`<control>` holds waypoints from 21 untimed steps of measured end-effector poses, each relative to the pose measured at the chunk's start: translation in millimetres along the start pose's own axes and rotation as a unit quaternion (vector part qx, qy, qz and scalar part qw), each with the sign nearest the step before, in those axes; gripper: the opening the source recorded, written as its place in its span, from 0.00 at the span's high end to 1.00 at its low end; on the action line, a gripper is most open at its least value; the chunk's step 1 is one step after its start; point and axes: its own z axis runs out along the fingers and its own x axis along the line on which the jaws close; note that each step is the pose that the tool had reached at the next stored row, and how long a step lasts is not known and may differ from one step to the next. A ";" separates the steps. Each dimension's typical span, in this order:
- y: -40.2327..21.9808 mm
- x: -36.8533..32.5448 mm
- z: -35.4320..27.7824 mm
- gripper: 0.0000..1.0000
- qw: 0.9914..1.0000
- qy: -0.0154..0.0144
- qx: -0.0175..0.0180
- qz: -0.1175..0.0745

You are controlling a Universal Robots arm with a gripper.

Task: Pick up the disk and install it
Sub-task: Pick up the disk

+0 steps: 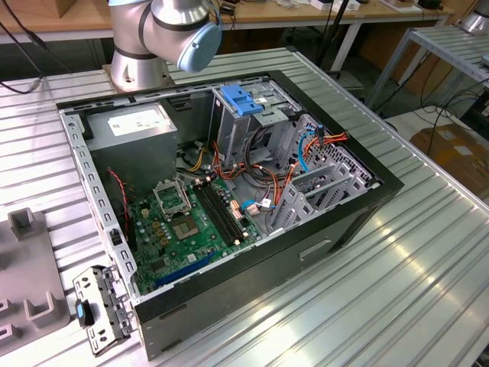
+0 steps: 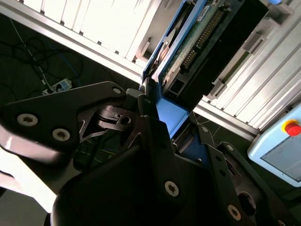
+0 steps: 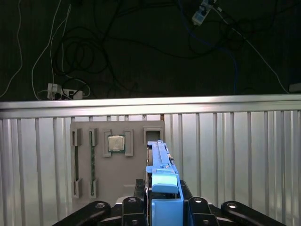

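1. Plainly, the pincer (image 3: 162, 187) is pinching the disk (image 3: 160, 160). In the first wrist view the disk stands edge-on, its light-blue carrier rail clamped between the black fingers (image 3: 138, 184).
2. In the second wrist view the same grip is seen from the side. The pincer (image 2: 153, 101) closes on the blue end of the carrier, and the disk (image 2: 197, 37) extends away from it with its green circuit-board face and a row of connector pins showing.
3. The first wrist view has the disk held over the ribbed metal table (image 3: 244, 155). A grey fixture tray (image 3: 117, 181) lies beside it on the table, with a square processor chip (image 3: 116, 143) seated in one of its recesses.
4. Past the table edge in that view, a dark floor carries loose cables and a white power strip (image 3: 63, 90).
5. The second wrist view adds a pale-blue control pendant (image 2: 277, 153) with a red button (image 2: 292, 128).
6. The exterior view gives the setting: an open black computer case (image 1: 336, 229) lying on the table, with its motherboard (image 1: 183, 229), grey power supply (image 1: 141, 130) and bundles of wiring exposed.
7. In that view a blue bracket (image 1: 243, 99) sits on top of the tall grey drive cage, and the arm's silver joint (image 1: 179, 30) rises behind the case.
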 end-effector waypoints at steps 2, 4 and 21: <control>-0.1 -0.1 -2.8 0.63 1.000 0.000 0.000 0.000; -0.1 -0.1 -8.0 0.63 1.000 0.000 0.000 0.000; -0.5 -0.7 -68.8 0.63 1.000 0.000 0.000 0.000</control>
